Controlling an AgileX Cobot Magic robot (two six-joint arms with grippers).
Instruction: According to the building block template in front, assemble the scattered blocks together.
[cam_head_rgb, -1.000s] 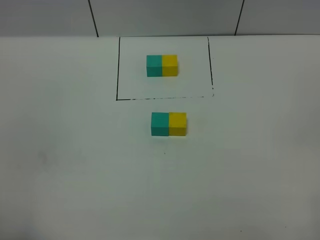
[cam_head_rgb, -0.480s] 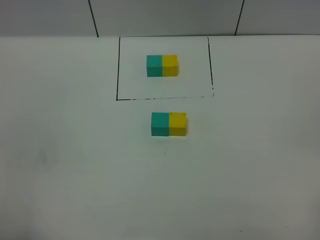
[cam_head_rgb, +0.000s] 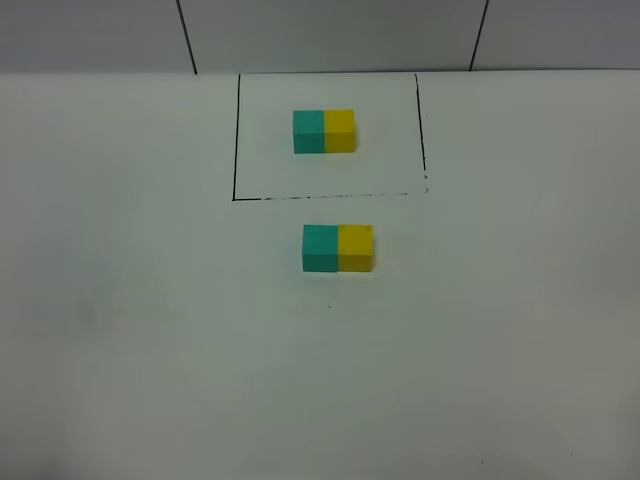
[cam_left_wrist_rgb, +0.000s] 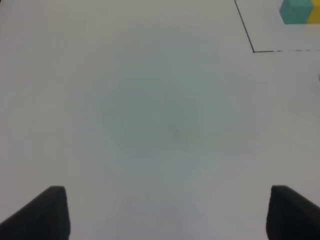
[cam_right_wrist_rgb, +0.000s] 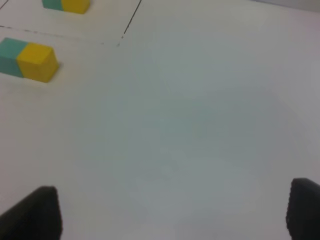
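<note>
The template, a teal-yellow bar (cam_head_rgb: 324, 131), lies inside a thin black drawn rectangle (cam_head_rgb: 235, 140) at the far middle of the table. In front of it, outside the outline, the loose teal cube (cam_head_rgb: 320, 248) and yellow cube (cam_head_rgb: 356, 248) stand side by side, touching, teal on the left. Neither arm shows in the high view. My left gripper (cam_left_wrist_rgb: 167, 215) is open and empty, far from the blocks; the template's teal end (cam_left_wrist_rgb: 296, 11) shows at that view's corner. My right gripper (cam_right_wrist_rgb: 170, 212) is open and empty; the joined cubes (cam_right_wrist_rgb: 30, 60) and template (cam_right_wrist_rgb: 67, 5) lie beyond it.
The white table (cam_head_rgb: 150, 350) spreads bare around the blocks. A grey wall with dark seams (cam_head_rgb: 187, 35) stands behind the table's far edge.
</note>
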